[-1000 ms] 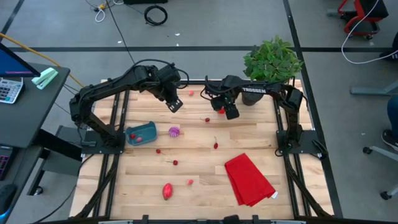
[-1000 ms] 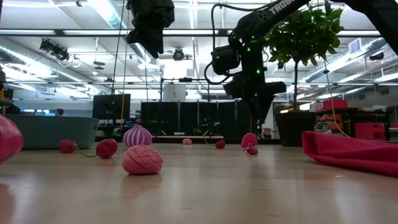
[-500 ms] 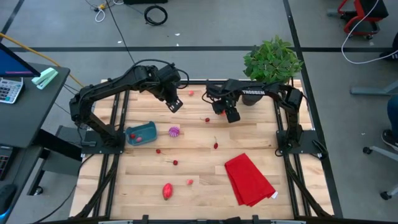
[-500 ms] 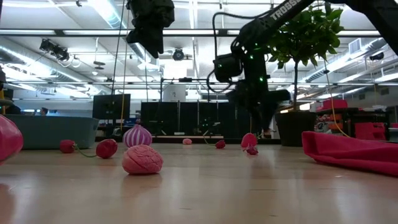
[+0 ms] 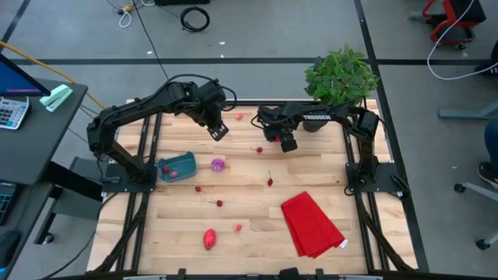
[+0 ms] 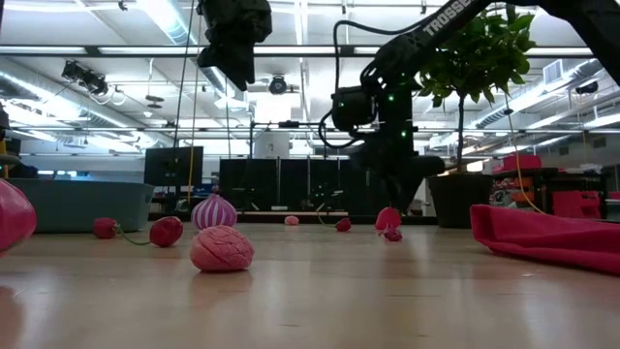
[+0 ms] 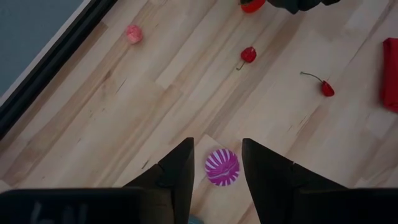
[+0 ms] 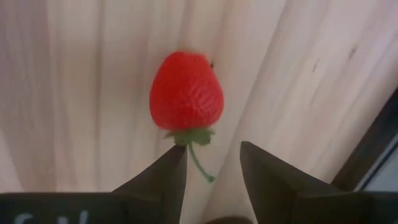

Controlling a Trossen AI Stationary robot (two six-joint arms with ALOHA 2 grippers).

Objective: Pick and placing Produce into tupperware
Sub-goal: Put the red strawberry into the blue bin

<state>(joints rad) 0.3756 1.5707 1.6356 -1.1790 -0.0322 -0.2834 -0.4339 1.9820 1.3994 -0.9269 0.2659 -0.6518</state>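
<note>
The right gripper [image 8: 208, 163] hangs low over the far part of the wooden worktop [image 5: 257, 210], its fingers parted and empty, with a strawberry [image 8: 186, 92] lying on the boards just ahead of the tips. In the right wrist view the berry rests on its side, its green cap and thin stalk pointing toward the fingers. It looks like a small, light plastic piece with a dimpled, rather glossy skin, so it probably weighs next to nothing but may skate or roll if nudged from one side. The stalk is too thin to trust. The safer hold is judged to be across the widest part of the red body, one finger on each flank, closing gently so that it does not squirt out. The teal tupperware [image 5: 178, 166] sits near the left edge of the worktop, well apart from the strawberry, with a purple-and-white round piece [image 5: 217, 164] just beside it and cherry-sized pieces scattered between. The left gripper [image 7: 216, 163] waits raised above the worktop, over that striped piece, its fingers spread and holding nothing.
</note>
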